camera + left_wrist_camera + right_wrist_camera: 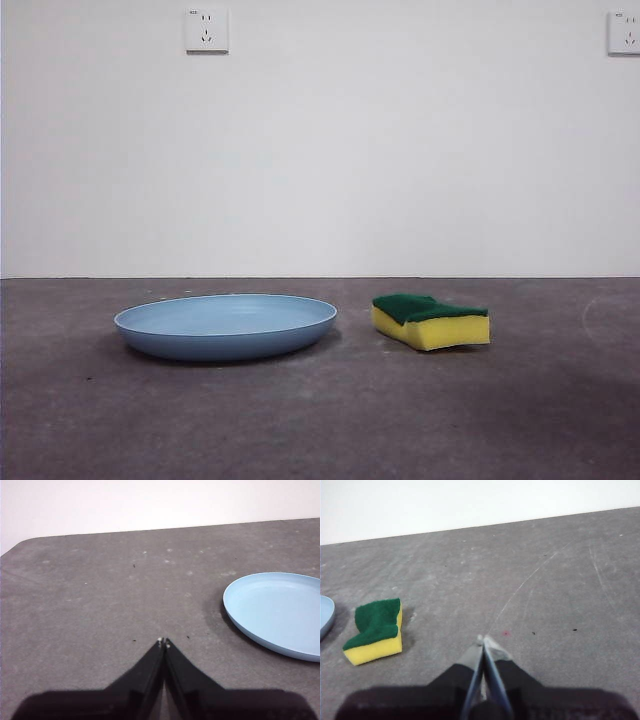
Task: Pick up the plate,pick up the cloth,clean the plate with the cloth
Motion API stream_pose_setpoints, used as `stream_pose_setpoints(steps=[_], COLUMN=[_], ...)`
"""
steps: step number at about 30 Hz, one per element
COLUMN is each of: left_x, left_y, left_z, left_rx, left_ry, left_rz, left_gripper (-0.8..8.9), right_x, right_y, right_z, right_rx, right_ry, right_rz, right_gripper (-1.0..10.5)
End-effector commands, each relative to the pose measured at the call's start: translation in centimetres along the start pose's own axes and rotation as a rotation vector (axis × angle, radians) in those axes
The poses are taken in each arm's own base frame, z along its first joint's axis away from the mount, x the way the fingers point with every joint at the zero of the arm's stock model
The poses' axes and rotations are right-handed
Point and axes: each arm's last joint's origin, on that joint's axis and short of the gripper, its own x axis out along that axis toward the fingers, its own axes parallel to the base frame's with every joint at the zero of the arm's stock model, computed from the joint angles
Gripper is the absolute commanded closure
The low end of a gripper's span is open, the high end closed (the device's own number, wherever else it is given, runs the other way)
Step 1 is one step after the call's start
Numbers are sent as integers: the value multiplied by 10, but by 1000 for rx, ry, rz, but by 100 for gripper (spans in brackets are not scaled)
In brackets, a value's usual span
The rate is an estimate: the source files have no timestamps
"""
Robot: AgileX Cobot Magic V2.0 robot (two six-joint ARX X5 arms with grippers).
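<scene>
On the grey table (320, 420), the light-blue plate (226, 325) lies flat, with the sponge (431, 320) just beside it, green face up, apart from its rim. Left gripper (163, 641) and right gripper (482, 639) hover over bare table, jaws pressed together. Two wall sockets (206, 30) show no readable writing.

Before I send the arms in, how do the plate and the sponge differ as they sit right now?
The plate is round, shallow and plain light blue; the sponge is a small thick block, yellow foam with a dark green scouring layer facing up. The plate is much wider and lower-sided. In the front view the plate is at left, the sponge at right, apart. Both rest untouched on the grey table.
</scene>
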Motion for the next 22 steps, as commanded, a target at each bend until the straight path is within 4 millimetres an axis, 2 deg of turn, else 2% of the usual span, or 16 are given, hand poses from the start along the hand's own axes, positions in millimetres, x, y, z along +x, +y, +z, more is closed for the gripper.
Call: stream_pose_setpoints(steps=[1,5,9,15,22], left_x=[1,1,-2,-13,-12], left_y=[0,-1,0,-1,-1], left_z=[-3,-2,5,37,81], left_rx=[-22,-76,-174,-228,-248], left_ry=[-2,-4,-6,-22,18], left_rz=[-7,-27,-26,-57,-108], left_gripper=[817,820,820,820,820], right_x=[1,0,-3,-9,-6], right_y=[0,0,1,5,11], right_z=[-2,1,14,52,108], right_rx=[63,165,175,183,162], right_ry=[3,-6,-30,-41,74], right_rz=[3,0,6,12,-4], right_gripper=[946,958,958,958,957])
